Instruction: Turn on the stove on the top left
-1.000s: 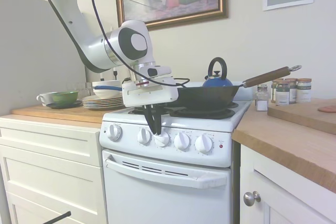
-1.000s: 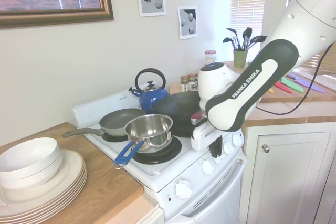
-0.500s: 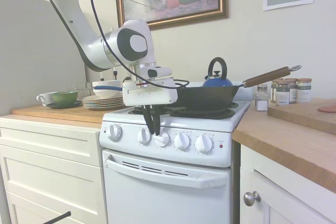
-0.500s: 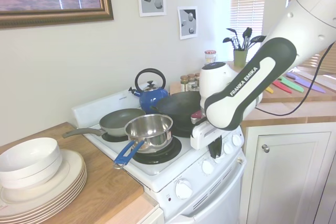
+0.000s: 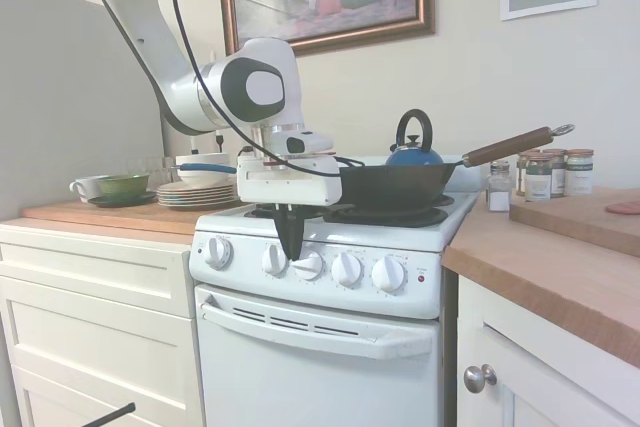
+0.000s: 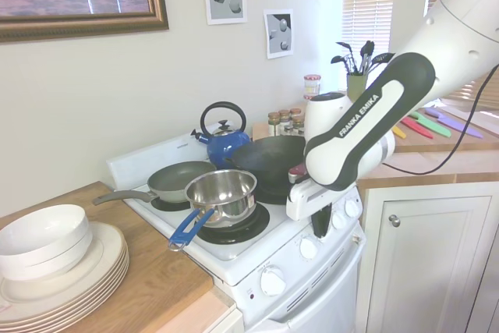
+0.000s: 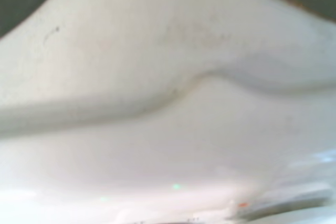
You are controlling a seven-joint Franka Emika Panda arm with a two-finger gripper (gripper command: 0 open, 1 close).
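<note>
My gripper [image 5: 292, 247] hangs point-down in front of the stove [image 5: 330, 297], fingers drawn narrow, nearly together, tips between the 2nd and 3rd knob from the cabinet side. Nothing is held. Whether a tip touches a knob, can't tell. The wrist view is just blurred white enamel, no help.

The stove sits between the cream drawers [image 5: 95, 317] and a wood counter [image 5: 560, 267], w/ five round knobs [image 5: 346, 268] in a row across the front panel and a small red light [image 5: 421, 278] at the end.

Handling, as I judge it: knobs are hard smooth plastic, rigid, prob. a bit slick, and stiff to turn. They likely need a push in before rotating. Best hold is across the raised grip bar on the face, one finger each side, so I'd have to open wider first. Which knob runs the top-left burner I can't read from here; markings are too small.

Cooktop is glossy white enamel w/ black electric burners, crowded: dark wok [image 5: 400, 185] w/ wooden handle, blue kettle [image 5: 414, 152], steel saucepan [image 6: 222, 193], grey pan [image 6: 179, 179].
</note>
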